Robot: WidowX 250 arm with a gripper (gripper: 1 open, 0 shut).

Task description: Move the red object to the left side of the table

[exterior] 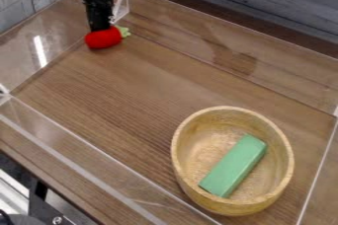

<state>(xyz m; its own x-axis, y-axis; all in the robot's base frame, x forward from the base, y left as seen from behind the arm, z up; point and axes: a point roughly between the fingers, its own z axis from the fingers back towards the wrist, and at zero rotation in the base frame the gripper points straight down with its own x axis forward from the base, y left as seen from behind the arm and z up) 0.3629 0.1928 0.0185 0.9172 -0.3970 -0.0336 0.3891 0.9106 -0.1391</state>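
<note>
The red object (103, 37), a small round strawberry-like toy with a green leafy tip pointing right, lies on the brown wood-grain table (158, 91) at its far left. My gripper (97, 18), black, stands just behind and above it at the top left of the camera view. Its fingers are together and hold nothing. Whether the fingertips touch the toy I cannot tell.
A round light wooden bowl (193, 130) sits at the near right with a green rectangular block (234, 166) inside. Low clear acrylic walls (27, 41) border the tabletop on all sides.
</note>
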